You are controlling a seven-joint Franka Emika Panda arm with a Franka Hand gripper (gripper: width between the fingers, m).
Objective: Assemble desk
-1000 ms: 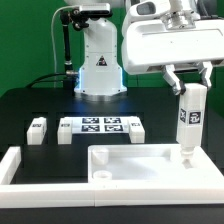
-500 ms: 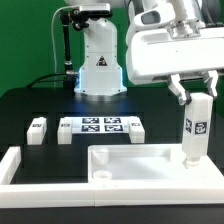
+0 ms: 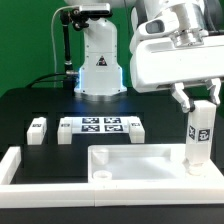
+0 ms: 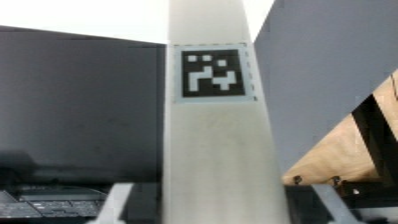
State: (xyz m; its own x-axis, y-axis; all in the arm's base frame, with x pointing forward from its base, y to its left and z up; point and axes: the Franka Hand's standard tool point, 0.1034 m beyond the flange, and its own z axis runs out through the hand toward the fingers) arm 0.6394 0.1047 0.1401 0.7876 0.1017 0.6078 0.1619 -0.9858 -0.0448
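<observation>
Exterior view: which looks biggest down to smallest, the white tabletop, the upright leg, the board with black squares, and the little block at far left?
1. tabletop, clearly largest
2. upright leg and marker board: about alike; the leg is nearer the camera, so I won't rank them
3. far-left block, smallest

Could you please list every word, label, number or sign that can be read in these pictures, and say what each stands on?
No words or numbers are legible anywhere.
On the upright leg block: a square black-and-white tag, pattern only.
On the marker board: four square tags, patterns only.
On the robot base: a dark triangular mark, any lettering too small to read.
</observation>
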